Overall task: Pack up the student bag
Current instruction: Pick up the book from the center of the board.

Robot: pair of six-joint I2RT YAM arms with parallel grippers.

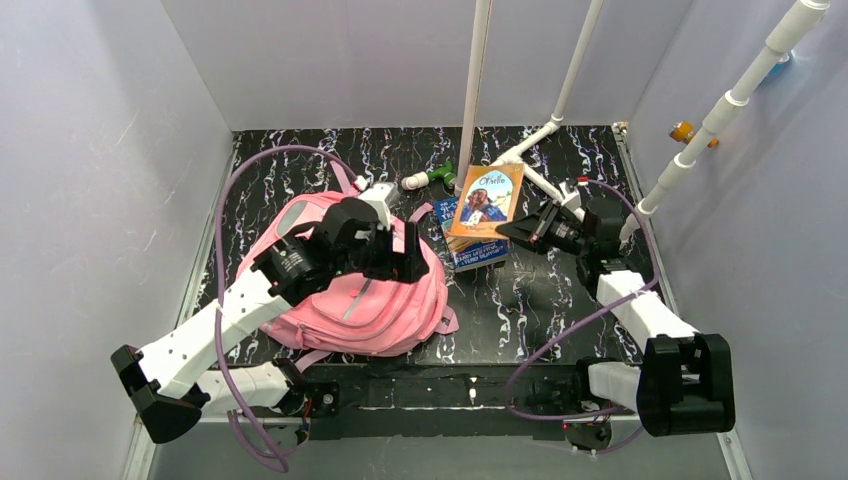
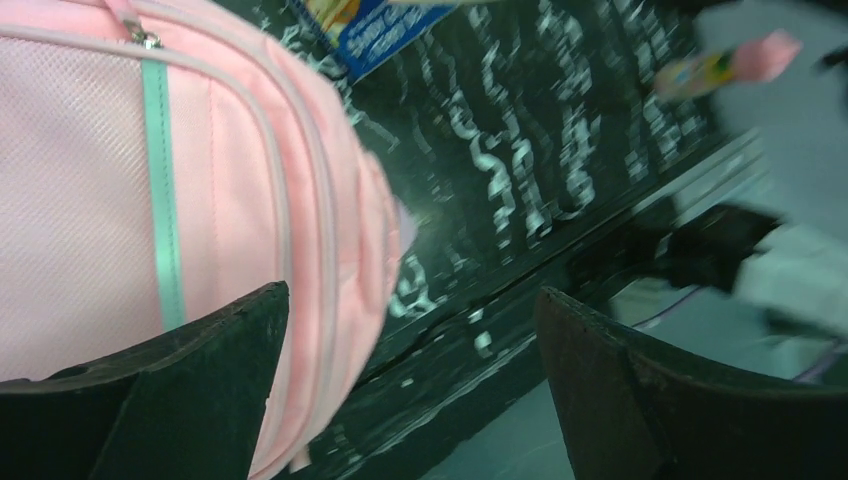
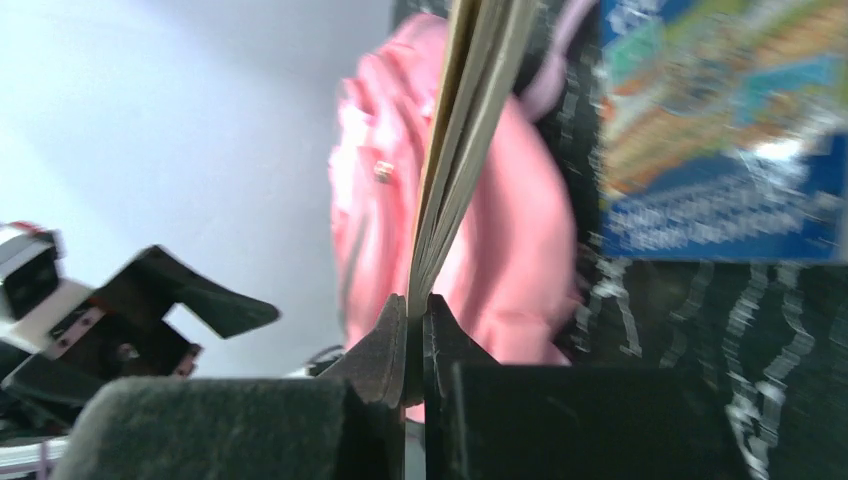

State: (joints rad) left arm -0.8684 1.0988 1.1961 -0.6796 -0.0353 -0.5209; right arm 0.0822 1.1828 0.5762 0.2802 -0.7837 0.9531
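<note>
Student bag (image 1: 360,305) lies under spread left jaws; right jaws pinch book (image 1: 487,200) nearby.

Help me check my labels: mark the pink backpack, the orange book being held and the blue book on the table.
pink backpack (image 1: 375,312), top external view, on its front pocket.
orange book (image 1: 487,203), top external view, middle of its cover.
blue book (image 1: 478,257), top external view, its exposed near edge.

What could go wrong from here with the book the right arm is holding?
The right hand pinches the orange book only by its edge, so it could slip or fan open. The left hand hangs open over the student bag without gripping it, and no opening is plainly visible, so the book may meet closed fabric.
</note>
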